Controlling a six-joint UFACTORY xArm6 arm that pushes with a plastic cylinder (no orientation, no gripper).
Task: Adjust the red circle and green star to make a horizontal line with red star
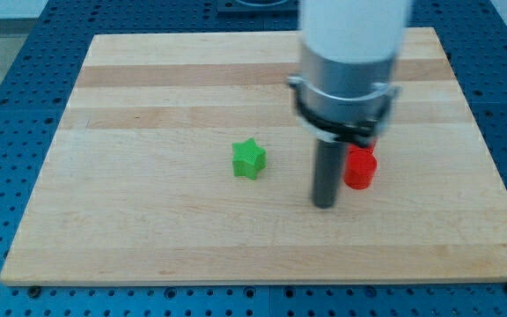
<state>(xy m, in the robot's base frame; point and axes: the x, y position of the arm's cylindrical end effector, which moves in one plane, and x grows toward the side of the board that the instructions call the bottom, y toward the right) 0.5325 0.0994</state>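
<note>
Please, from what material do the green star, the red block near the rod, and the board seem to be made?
The green star looks like matte plastic, perhaps 3D-printed: fine ridges show on its sides. The red block, partly hidden by the arm, seems the same plastic. The board appears to be light wood: grain and plank strips show. My tip stands beside the red block.

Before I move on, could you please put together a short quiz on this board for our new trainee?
1. True or false: the green star touches the red block.
2. Multiple choice: where is my tip relative to the red block? A) just to its left in the view B) far to its right C) above it, near the wooden board's top edge
3. Fill in: the number of red blocks that can be seen is ___.

Key: 1 false, since bare board lies between them. 2 A, the tip sits beside the red block, slightly lower. 3 two; the red star, just behind the other, is partly hidden by the arm.
</note>
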